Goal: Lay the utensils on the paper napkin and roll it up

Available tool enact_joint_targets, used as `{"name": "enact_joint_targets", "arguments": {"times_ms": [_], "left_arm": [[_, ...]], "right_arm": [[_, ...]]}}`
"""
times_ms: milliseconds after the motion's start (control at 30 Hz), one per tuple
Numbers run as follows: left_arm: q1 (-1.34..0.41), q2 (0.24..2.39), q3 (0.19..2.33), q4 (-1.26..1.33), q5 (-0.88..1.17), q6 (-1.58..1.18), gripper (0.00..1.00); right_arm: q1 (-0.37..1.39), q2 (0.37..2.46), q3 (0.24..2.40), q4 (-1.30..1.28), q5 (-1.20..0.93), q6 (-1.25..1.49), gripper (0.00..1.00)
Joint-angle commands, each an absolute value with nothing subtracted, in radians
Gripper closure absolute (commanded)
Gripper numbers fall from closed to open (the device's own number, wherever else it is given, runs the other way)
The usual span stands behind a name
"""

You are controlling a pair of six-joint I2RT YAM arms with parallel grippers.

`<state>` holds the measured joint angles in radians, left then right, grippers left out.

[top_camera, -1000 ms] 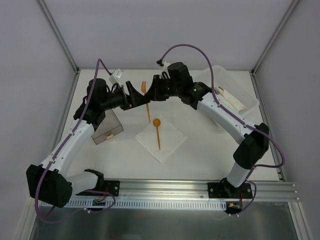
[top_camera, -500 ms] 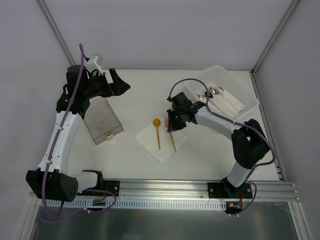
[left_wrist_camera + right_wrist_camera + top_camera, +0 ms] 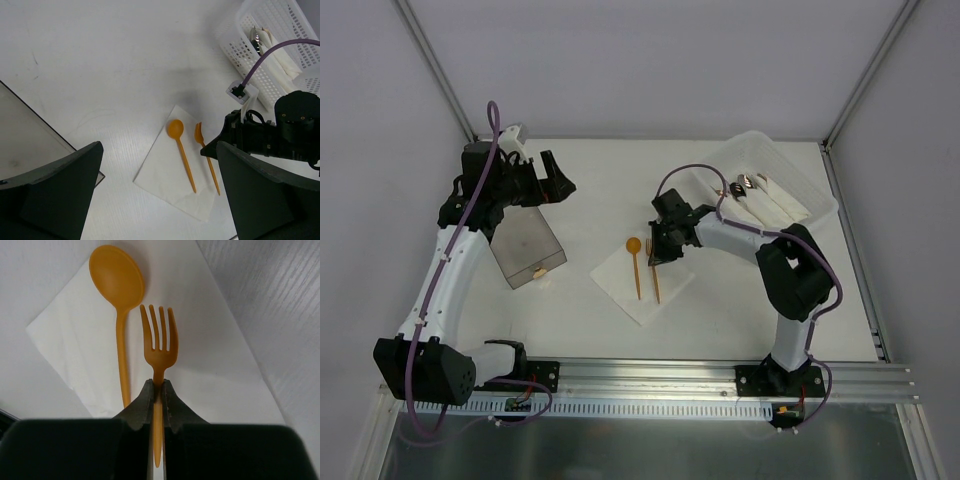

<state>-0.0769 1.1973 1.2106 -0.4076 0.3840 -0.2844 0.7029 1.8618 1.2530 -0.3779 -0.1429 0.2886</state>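
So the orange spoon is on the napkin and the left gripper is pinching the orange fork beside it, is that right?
Not quite. It is the right gripper that pinches the fork by its handle, as the right wrist view shows. The left gripper hangs open, far off. The spoon does lie on the napkin.

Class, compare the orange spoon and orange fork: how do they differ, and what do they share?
The spoon ends in a round bowl; the fork in four tines. The spoon lies free on the napkin; the fork is clamped in the right pincer. Both are orange and parallel.
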Motion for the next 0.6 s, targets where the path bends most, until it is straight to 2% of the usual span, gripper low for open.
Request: {"name": "enact_joint_targets", "arguments": {"times_ms": [0, 567], "left_arm": [[-0.066, 1.166, 1.197, -0.400, 0.359, -0.259, 0.01], [-0.057, 1.180, 1.166, -0.400, 0.367, -0.262, 0.01]], "right_arm": [[0.704, 1.876, 1.301, -0.331, -0.135, 0.342, 1.00], [0.701, 1.945, 1.354, -0.310, -0.118, 0.388, 0.97]]}}
